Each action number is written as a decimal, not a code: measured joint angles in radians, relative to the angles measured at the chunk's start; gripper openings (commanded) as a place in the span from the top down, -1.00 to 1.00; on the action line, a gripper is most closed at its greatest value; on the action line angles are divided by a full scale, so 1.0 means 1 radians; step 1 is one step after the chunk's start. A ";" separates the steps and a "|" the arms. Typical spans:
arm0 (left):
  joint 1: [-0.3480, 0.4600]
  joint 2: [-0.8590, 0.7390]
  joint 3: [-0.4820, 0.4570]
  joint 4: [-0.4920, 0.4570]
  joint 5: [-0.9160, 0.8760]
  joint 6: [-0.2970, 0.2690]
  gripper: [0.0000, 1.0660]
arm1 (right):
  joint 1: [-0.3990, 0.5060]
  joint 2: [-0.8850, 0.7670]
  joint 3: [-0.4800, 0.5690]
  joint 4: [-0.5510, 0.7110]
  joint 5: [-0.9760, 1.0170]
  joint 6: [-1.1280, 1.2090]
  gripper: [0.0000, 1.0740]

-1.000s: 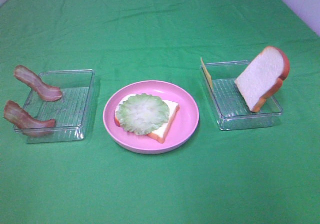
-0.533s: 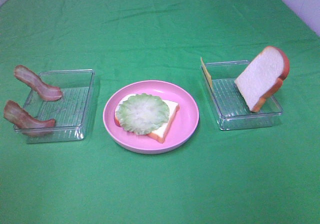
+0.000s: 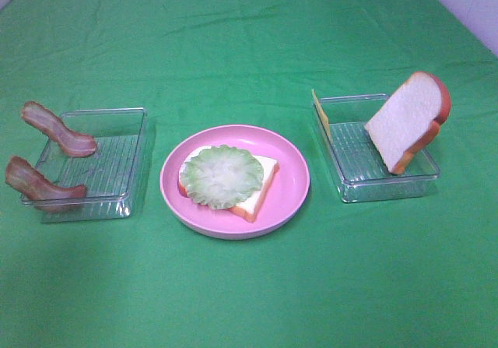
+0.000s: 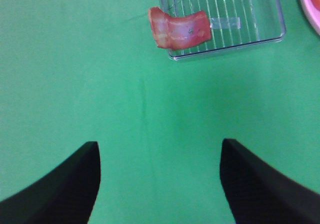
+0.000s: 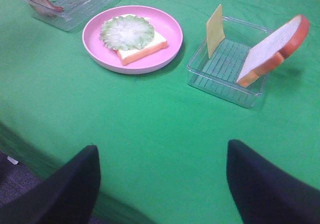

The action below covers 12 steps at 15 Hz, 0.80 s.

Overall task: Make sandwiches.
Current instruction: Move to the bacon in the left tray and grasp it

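Note:
A pink plate (image 3: 292, 184) in the middle holds a white bread slice (image 3: 261, 191) with a pale green lettuce leaf (image 3: 222, 176) on top; they also show in the right wrist view (image 5: 130, 32). Two bacon strips (image 3: 58, 129) (image 3: 39, 183) lean on the left clear tray (image 3: 117, 165). One strip (image 4: 179, 28) shows in the left wrist view. The right clear tray (image 3: 366, 181) holds a leaning bread slice (image 3: 408, 121) and a thin yellow cheese slice (image 3: 320, 112). My left gripper (image 4: 160, 179) and right gripper (image 5: 162, 184) are open and empty, away from the food.
A green cloth (image 3: 249, 286) covers the table. Its front edge shows in the right wrist view (image 5: 30, 149). A pale wall corner (image 3: 475, 1) is at the back right.

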 measured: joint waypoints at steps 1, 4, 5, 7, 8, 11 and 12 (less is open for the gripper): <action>0.001 0.123 -0.042 0.036 -0.010 -0.001 -0.23 | 0.000 0.000 0.000 0.002 -0.001 0.000 -0.27; 0.093 0.271 -0.104 0.017 -0.039 0.025 -0.23 | -0.012 0.000 0.000 0.006 -0.001 0.000 -0.27; 0.119 0.290 -0.119 0.008 -0.040 0.038 -0.23 | -0.023 0.000 0.000 0.007 -0.001 0.000 -0.27; 0.212 0.339 -0.159 -0.046 -0.065 0.101 -0.23 | -0.084 0.000 0.000 0.007 -0.001 0.000 -0.27; 0.248 0.358 -0.164 -0.087 -0.092 0.131 -0.23 | -0.128 0.000 0.000 0.007 -0.001 0.000 -0.27; 0.329 0.423 -0.167 -0.185 -0.190 0.205 -0.23 | -0.257 0.000 0.000 0.007 -0.001 0.000 -0.27; 0.335 0.454 -0.167 -0.198 -0.213 0.214 -0.23 | -0.293 0.000 0.000 0.007 -0.001 0.000 -0.27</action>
